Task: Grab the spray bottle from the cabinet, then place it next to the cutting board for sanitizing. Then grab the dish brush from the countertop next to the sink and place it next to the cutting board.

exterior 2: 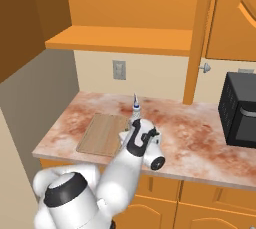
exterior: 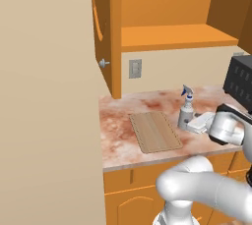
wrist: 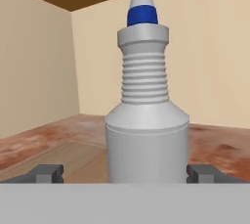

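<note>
Your arm: rises lower right of the left base view, forearm level, bent leftward | gripper (wrist: 125, 171): low centre of the hand view, fingers (wrist: 47, 172) spread wide apart

The spray bottle (exterior: 186, 115) stands upright on the countertop (exterior: 123, 121), just right of the cutting board (exterior: 155, 131).

A black boxy microwave oven (exterior 2: 239, 116) stands at the counter's right end, and a grey rectangular wall outlet plate (exterior: 135, 68) sits on the cream backsplash.
</note>
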Tool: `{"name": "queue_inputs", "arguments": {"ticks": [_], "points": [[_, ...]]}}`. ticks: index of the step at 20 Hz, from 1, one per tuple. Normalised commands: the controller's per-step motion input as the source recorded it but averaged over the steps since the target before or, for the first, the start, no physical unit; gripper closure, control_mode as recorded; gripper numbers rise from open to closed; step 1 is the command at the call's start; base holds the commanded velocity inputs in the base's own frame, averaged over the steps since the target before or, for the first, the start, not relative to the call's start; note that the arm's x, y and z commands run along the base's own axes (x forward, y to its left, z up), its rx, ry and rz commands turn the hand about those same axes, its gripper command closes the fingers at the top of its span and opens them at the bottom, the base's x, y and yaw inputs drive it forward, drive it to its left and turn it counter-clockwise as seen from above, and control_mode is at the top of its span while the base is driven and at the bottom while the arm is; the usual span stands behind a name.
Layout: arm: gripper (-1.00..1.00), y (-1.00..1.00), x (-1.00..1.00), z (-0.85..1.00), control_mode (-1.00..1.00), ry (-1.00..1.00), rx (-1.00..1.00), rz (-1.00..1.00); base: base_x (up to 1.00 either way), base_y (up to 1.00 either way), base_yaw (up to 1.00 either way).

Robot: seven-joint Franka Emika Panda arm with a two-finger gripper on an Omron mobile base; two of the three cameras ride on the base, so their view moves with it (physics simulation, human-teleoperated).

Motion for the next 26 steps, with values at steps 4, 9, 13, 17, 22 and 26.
{"name": "queue_inputs", "arguments": {"ticks": [4,9,13,17,22,26], "points": [[-1.00,0.15,-0.36,0.80,-1.00,0.00,0.02,-0.11,0.00,0.00,0.00],[-1.00,0.00,-0.44,1.00,-1.00,0.22,0.08,-0.05,0.00,0.00,0.00],[-1.00,0.04,-0.35,1.00,-1.00,0.45,0.02,-0.12,0.00,0.00,0.00],[-1.00,0.00,-0.44,1.00,-1.00,0.53,0.03,-0.16,0.00,0.00,0.00],[-1.00,0.04,-0.70,0.65,-1.00,0.39,-0.01,-0.08,0.00,0.00,0.00],[-1.00,0.30,-0.82,0.20,-1.00,0.08,-0.07,-0.08,0.00,0.00,0.00]]}}
